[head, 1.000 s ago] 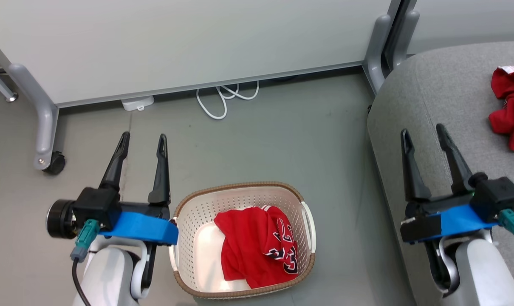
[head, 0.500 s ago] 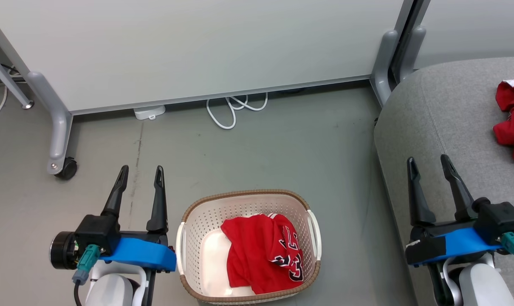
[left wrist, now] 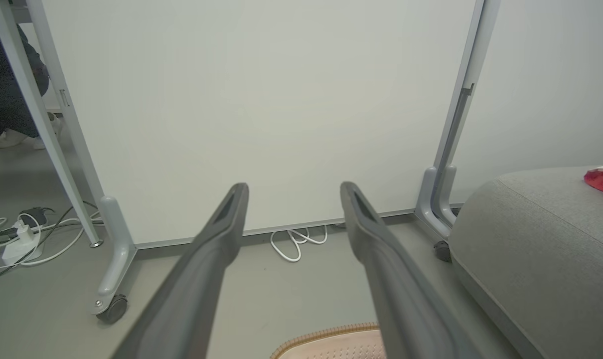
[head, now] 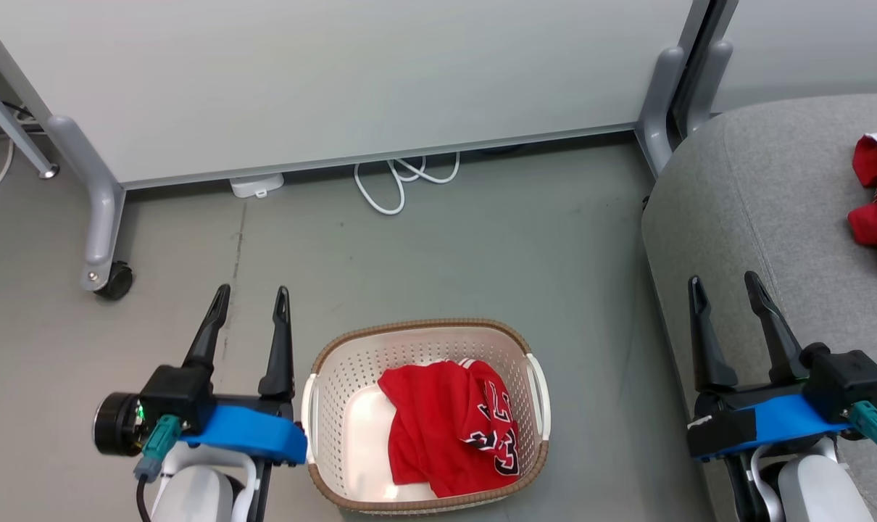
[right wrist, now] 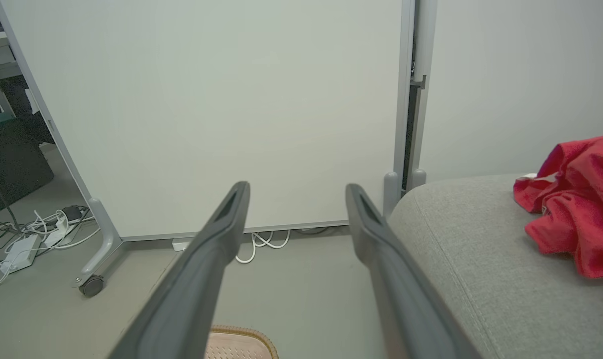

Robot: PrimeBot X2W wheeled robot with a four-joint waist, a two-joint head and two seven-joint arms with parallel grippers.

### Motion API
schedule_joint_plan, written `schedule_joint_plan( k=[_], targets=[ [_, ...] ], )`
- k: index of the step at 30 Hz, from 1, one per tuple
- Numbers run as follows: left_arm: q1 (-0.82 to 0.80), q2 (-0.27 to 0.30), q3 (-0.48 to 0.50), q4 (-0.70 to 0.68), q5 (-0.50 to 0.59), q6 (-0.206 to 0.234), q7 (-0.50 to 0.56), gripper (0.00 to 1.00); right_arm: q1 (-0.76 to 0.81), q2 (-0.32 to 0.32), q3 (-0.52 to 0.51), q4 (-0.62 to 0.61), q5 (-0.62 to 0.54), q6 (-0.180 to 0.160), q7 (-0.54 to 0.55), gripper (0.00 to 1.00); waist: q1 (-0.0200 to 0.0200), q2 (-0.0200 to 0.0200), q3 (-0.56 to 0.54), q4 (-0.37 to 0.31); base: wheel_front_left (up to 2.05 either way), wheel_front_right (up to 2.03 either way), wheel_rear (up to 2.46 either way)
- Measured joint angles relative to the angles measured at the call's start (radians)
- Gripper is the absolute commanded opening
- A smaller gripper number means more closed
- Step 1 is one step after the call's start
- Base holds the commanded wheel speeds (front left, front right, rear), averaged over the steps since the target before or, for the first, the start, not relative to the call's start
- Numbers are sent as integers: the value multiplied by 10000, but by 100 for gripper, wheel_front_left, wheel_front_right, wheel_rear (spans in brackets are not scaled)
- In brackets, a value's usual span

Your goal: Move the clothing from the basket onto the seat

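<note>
1. Jersey [head: 446,428], red with black-and-white numerals, lay crumpled inside the basket [head: 417,324] on the floor [head: 446,254]. The head view showed it whole, while both wrist views caught a strip of the basket's brown rim at their bottom edge.
2. The plain red garment [right wrist: 575,209] sat on the grey seat [right wrist: 461,259], clearest in the right wrist view. The head view cut it off at the right edge, and the left wrist view gave a small red sliver.
3. The left hand [head: 253,290] hung just left of the basket, fingers spread wide and holding nothing.
4. The right hand [head: 722,278] showed against the seat's left edge in the head view, likewise wide and empty, well apart from the garment; its height above the cushion could not be told.
5. The wrist views added a tangle of cables [left wrist: 17,234] beside the wheeled panel [left wrist: 256,109], mostly cut off in the head view.
6. The jersey hid part of the basket's bottom, and its folded numerals were hard to read.
</note>
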Motion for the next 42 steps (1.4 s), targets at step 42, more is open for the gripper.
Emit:
schedule_joint_plan(
  k=[42],
  targets=[
    [-7473,1275,-6845,8032,-3189,-98,1285,100,-3458,10,474,-1290,483,0,0,100,3,-1,6143,-2212,0,0,0]
  ],
)
